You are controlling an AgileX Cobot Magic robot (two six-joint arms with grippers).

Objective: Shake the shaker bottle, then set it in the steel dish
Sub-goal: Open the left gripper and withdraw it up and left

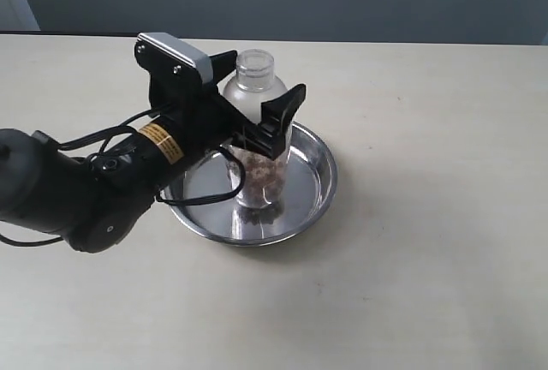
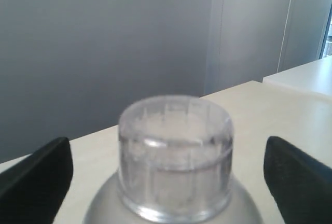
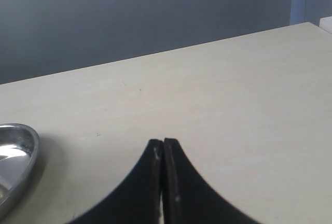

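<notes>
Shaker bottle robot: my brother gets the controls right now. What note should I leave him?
Left claw: open, one finger on each side of the shaker bottle, seemingly not gripping it.
Right claw: shut, empty, over the table beside the steel dish.
Bottle: upright in the dish, brown bits inside.
Done: bottle set in the dish. Whether it was shaken cannot be told.
Left: probably just draw the left claw away without knocking the bottle.

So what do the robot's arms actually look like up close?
The left arm is chunky, rounded and black, with loose black cables and a yellow label near the wrist. A silver-grey block sits above the black, curved left gripper. The right gripper looks black too.
</notes>
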